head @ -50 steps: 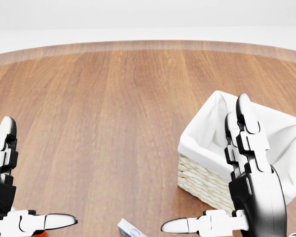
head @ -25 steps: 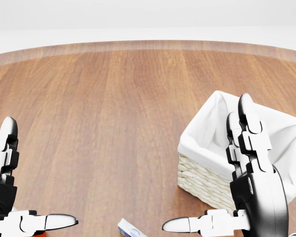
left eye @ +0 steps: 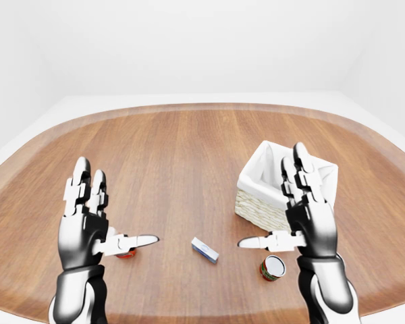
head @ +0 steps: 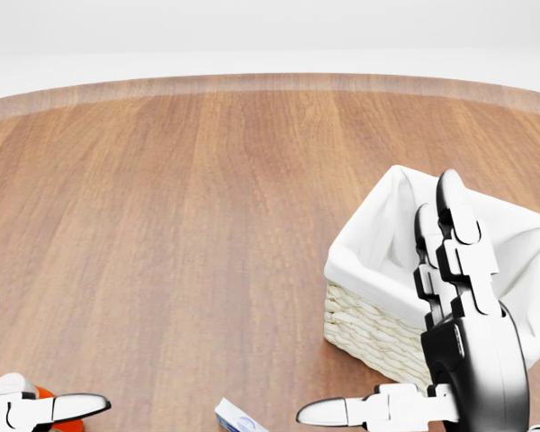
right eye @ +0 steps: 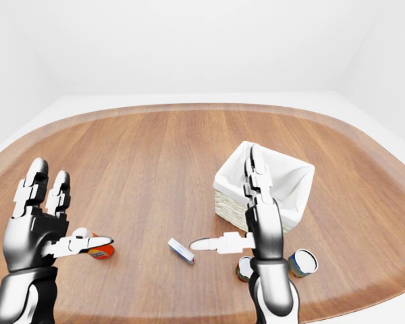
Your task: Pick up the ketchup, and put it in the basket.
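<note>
Both the left hand [left eye: 88, 226] and the right hand [left eye: 304, 216] hover spread wide and empty over the wooden counter [left eye: 175, 155], the red ketchup [right eye: 100, 252] lying just under the left thumb, at eight o'clock from the white-lined basket [right eye: 283, 177].

The wooden table [left eye: 182, 155] carries a lined basket [left eye: 256, 202], a small box [left eye: 204, 249], cans [right eye: 302, 262] — and ketchup [right eye: 100, 252].

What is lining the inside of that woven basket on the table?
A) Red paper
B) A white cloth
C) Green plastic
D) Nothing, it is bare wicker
B. In the right-eye view the basket shows a white cloth draped inside and folded over its rim.
</note>
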